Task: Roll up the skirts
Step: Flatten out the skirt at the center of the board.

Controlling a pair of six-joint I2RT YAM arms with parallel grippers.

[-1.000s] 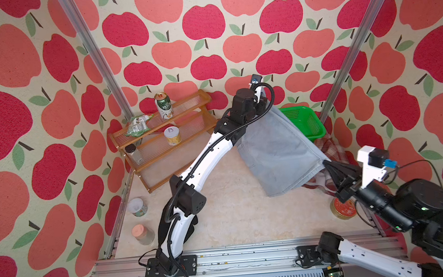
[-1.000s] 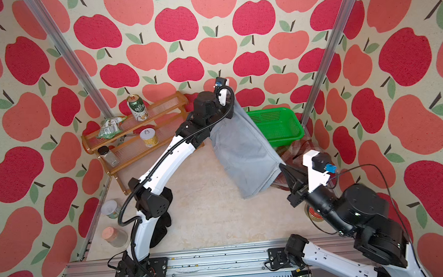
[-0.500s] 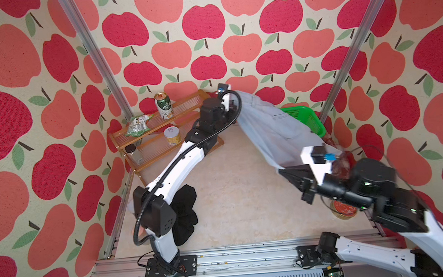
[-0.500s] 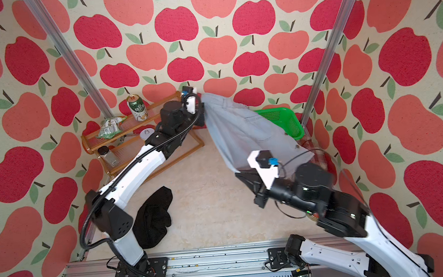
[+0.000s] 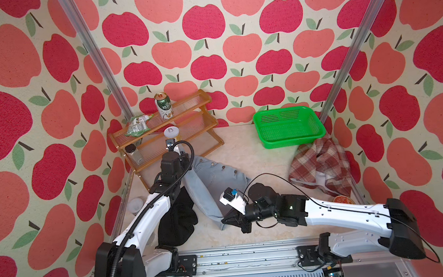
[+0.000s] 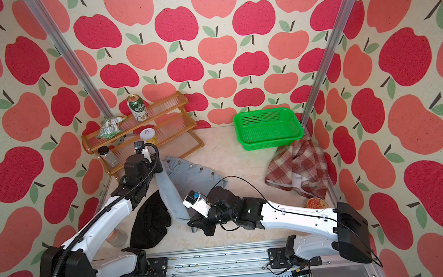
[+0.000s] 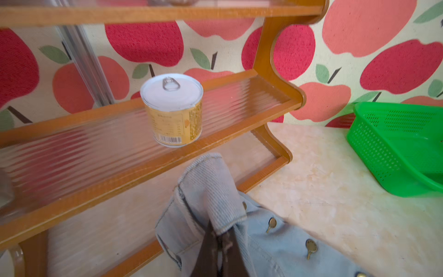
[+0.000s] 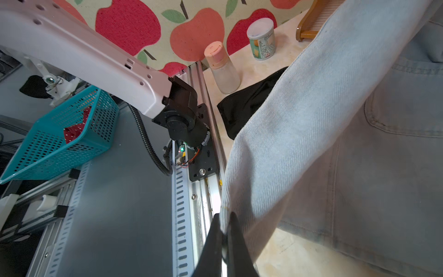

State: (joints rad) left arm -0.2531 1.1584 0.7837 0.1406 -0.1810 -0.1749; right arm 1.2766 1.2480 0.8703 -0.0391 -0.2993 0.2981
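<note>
On the beige table (image 5: pixel 257 155), both hands seemingly pinch the denim skirt (image 5: pixel 212 177).

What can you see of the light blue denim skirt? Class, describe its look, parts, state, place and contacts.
The denim skirt is pale blue woven cotton by its look, with a row of metal buttons, a stitched waistband and a sewn pocket seam. It is unrolled and creased, partly lying on the table in front of the wooden rack. The left tool is shut on its waistband end, the right tool shut on a far corner. One edge overlaps the black skirt.
</note>
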